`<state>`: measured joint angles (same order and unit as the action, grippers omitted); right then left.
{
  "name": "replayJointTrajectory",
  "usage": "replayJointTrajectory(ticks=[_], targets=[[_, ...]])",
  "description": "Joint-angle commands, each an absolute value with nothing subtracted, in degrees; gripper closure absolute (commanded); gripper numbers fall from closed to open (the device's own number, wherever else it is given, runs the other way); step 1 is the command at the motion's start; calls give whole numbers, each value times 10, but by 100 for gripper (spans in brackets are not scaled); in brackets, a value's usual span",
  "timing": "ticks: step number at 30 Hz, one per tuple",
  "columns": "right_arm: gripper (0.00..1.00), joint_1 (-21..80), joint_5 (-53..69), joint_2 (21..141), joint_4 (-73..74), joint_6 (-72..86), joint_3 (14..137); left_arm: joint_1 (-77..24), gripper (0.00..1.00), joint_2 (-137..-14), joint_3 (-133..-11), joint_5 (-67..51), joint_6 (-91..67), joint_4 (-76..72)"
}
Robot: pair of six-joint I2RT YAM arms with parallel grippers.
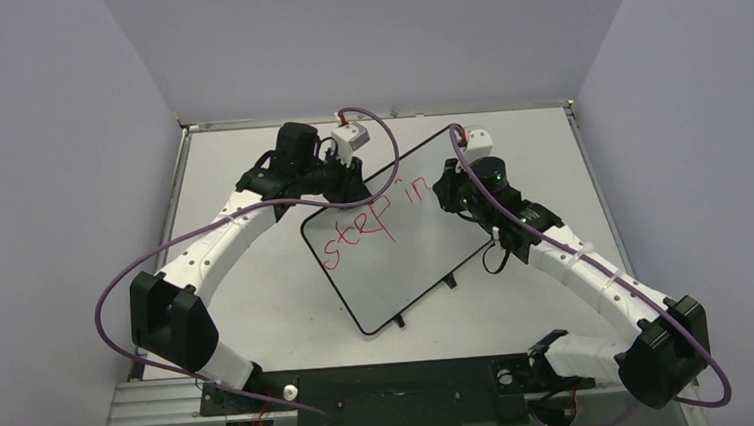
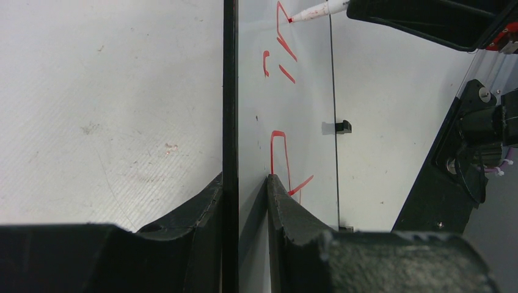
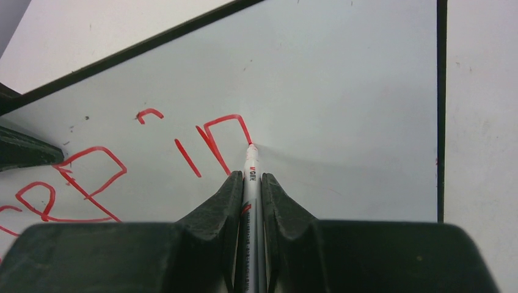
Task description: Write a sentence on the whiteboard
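Right end effector (image 3: 251, 176) is clamping the marker (image 3: 250, 160); left end effector (image 2: 244, 178) is pinching the whiteboard (image 2: 305, 104) (slippage likely skewing the sentence (image 1: 359, 232)).

Left jaws clamped on the board (image 2: 305, 110) edge, one on each side of its black frame (image 2: 229, 91), which runs straight up the view. Red lettering (image 2: 287, 49) on the white face, partial strokes only, unreadable from here. Marker (image 2: 317, 10) tip touches the topmost stroke, barrel coming out of the right arm (image 2: 427, 21). Two small black feet (image 2: 344, 126) on the board's opposite edge. Pale surface (image 2: 91, 122) on both sides, scuffed.
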<state>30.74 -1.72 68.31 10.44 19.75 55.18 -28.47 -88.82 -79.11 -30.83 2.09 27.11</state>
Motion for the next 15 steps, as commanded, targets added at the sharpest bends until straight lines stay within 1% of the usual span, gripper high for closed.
replayJointTrajectory(ticks=[1,10,15], targets=[[100,306,-20,650,120,199,540,-287,100,-861,-796,-268,79,216],[100,305,-22,612,139,202,560,-287,100,-862,-797,-267,79,216],[100,305,-35,627,138,196,576,-287,100,-862,-797,-267,79,216]])
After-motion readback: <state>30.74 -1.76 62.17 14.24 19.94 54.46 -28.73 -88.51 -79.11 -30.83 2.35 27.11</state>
